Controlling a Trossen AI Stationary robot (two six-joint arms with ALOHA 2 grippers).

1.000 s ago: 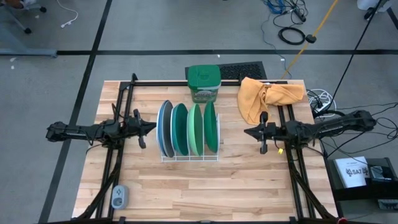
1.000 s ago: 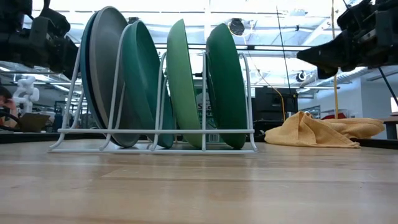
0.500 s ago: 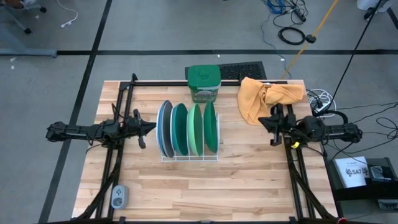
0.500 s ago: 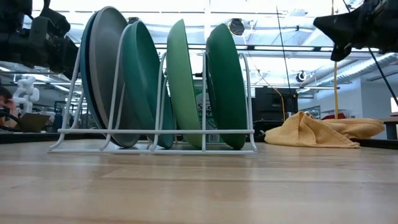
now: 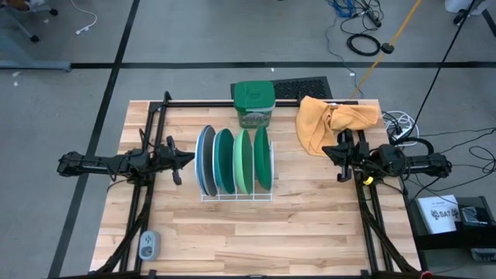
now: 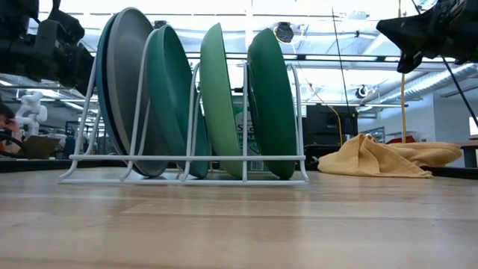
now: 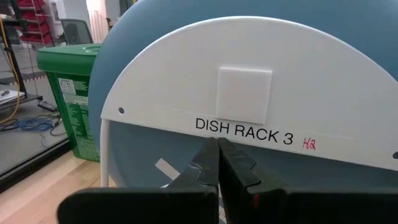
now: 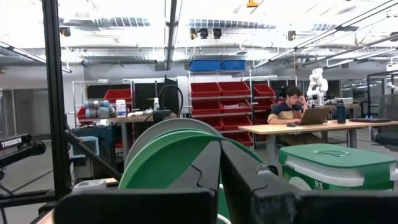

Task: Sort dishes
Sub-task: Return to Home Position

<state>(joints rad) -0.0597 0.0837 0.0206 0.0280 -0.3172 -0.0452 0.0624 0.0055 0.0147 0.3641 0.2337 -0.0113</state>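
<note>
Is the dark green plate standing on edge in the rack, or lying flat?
Standing on edge: the dark green plate sits upright in the rack, end slot, beside the light green plate.

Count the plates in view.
5, all standing on edge in the white rack: blue plate at the left arm's end, then grey plate, teal plate, light green plate, dark green plate at the right arm's end. None seem hidden.

Wooden table [image 5: 256, 232] carries white dish rack [image 5: 232, 198], green tub [image 5: 254, 103], orange cloth [image 5: 329, 120], small grey device [image 5: 148, 246].
</note>
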